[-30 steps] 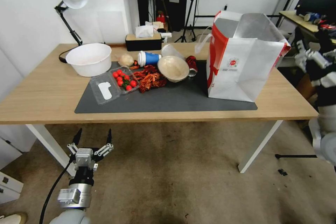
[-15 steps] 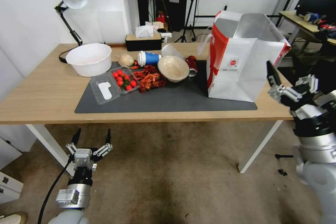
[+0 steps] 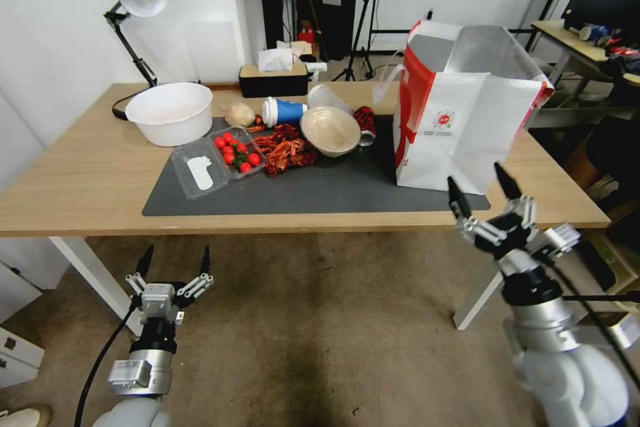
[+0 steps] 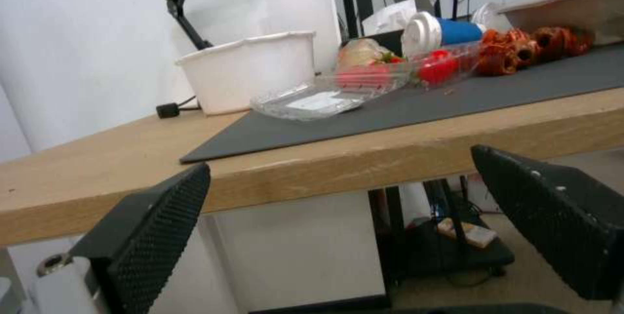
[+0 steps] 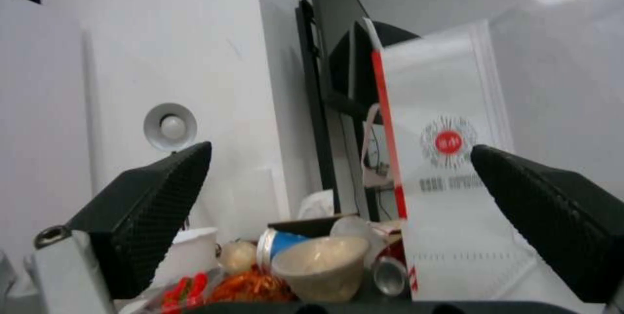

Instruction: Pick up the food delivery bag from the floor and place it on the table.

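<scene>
Food delivery bag [image 3: 460,127] upright on table [image 3: 80,180], on its grey mat [image 3: 320,190]. Right gripper [image 3: 485,193] just before the table edge, spread wide, empty. Left gripper [image 3: 175,259] at about table height, in front of the table edge, likewise spread and empty.

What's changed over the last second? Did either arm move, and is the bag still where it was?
The right tool, open and empty, has swung in from the far right beside the table and come down to the table's front edge, just in front of the food delivery bag. The bag has stayed upright on the dark mat, untouched. The left tool stays open, at about table height in front of the table's front edge.
</scene>
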Robot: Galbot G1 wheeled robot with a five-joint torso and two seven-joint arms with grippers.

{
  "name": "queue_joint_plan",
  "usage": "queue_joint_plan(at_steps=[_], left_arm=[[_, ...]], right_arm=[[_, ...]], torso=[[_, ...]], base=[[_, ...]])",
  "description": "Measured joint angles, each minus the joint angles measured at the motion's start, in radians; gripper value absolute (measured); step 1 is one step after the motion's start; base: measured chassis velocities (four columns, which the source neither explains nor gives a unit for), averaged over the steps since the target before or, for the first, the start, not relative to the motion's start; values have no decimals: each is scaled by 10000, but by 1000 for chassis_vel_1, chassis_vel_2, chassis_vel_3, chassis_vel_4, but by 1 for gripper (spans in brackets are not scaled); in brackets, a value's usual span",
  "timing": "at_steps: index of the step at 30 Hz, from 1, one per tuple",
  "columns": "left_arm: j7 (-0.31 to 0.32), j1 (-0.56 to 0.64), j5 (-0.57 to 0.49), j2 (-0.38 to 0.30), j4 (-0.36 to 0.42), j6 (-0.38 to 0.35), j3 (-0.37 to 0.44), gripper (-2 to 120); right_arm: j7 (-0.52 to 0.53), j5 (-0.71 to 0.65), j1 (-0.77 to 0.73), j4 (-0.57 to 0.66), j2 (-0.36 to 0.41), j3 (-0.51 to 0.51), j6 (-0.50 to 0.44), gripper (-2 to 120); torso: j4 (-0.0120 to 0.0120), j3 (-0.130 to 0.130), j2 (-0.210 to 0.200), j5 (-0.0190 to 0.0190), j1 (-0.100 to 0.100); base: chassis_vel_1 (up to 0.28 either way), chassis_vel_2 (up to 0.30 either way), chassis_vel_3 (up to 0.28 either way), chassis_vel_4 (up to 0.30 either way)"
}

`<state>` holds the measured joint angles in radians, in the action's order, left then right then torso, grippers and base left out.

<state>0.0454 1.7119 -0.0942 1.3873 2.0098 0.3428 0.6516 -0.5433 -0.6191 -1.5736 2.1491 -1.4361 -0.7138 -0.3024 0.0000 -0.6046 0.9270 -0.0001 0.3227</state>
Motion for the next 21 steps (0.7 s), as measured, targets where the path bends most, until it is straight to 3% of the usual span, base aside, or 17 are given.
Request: queue_joint_plan(at_steps=[13,21], left_arm=[[-10,-66,-85,-67,-128,95,16,100],[-32,-93,-78,-65,-168,96,-7,100]], right_arm=[[433,1207,-822,-888,-1160,307,-1170,100],[630,1427,-1183,-1466,-1392,196,-1758,100]], torso=[[1,-1,0,0,0],[0,0,0,1,0]], base=[[0,0,0,0],[0,0,0,0]])
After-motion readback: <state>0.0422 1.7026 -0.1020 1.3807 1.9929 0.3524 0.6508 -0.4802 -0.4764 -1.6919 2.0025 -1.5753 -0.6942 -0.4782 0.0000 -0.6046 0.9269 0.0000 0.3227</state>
